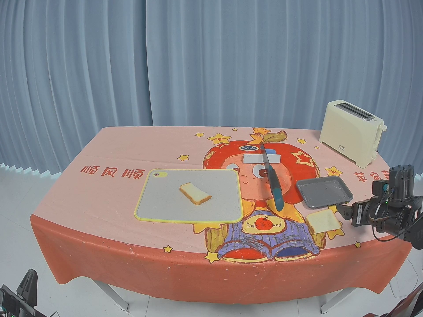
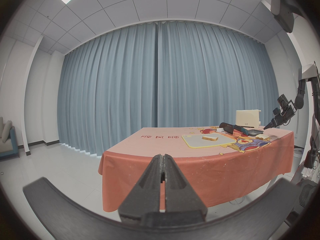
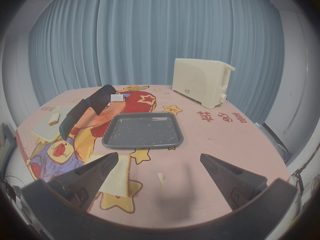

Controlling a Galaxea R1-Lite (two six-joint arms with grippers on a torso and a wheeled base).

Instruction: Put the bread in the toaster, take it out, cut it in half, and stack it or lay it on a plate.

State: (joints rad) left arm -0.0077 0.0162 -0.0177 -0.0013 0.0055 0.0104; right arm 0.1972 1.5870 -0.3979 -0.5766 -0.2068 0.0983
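Blue curtain [image 1: 220,49] behind your table [image 1: 123,150]: right end effector [image 3: 158,156] spread, just beside bread slice [image 3: 121,174]; left end effector [image 2: 163,159] pressed together.

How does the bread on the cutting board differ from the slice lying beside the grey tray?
The board piece is narrow and oblong with a brown crust edge, while the tray-side slice is wider, squarish and pale. The board piece lies on the cutting board. The tray-side slice lies on the bare tablecloth next to the tray, just before the open right gripper. Both lie flat, outside the toaster.
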